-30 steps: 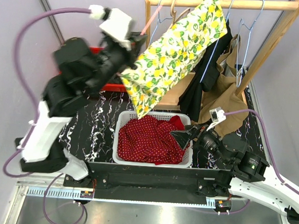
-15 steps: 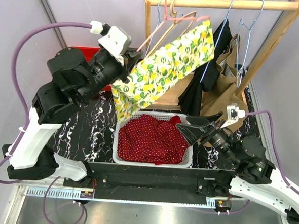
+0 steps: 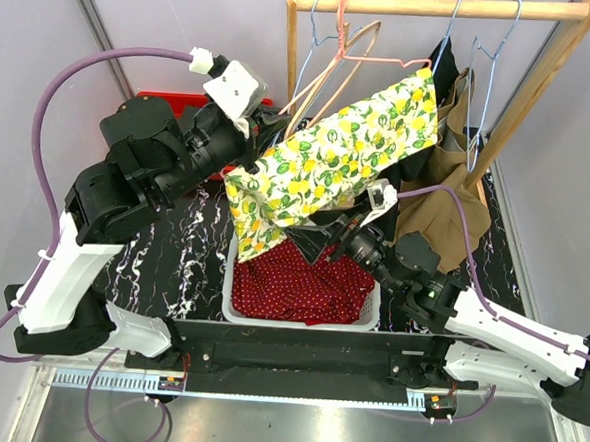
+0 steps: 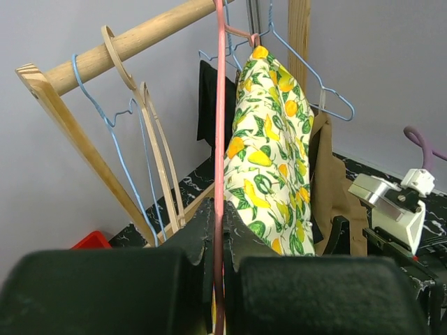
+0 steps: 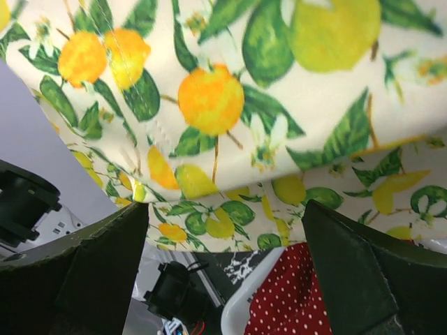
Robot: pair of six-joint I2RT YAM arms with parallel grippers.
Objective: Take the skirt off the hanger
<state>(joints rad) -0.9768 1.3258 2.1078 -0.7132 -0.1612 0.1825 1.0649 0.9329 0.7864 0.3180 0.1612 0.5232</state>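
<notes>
The lemon-print skirt (image 3: 329, 163) hangs slanted from a pink hanger (image 3: 370, 57) on the wooden rail (image 3: 438, 5). My left gripper (image 3: 264, 129) is at the skirt's upper left edge. In the left wrist view it (image 4: 221, 230) is shut on the pink hanger's wire (image 4: 219, 132), with the skirt (image 4: 269, 160) just right of it. My right gripper (image 3: 319, 241) is under the skirt's lower edge, above the basket. In the right wrist view it (image 5: 223, 209) is open, and the skirt (image 5: 230, 91) fills the view just beyond its fingertips without being held.
A white basket (image 3: 229, 277) with red polka-dot cloth (image 3: 301, 282) stands below the skirt. On the rail hang blue wire hangers (image 3: 490, 63), a wooden hanger (image 3: 330, 58), a black garment (image 3: 381, 201) and a brown one (image 3: 458, 181). A red box (image 3: 172, 101) is at the back left.
My left gripper has drawn the hanger's end down, so the skirt hangs lower and flatter. My right arm has swung left from the basket's right edge to under the skirt.
</notes>
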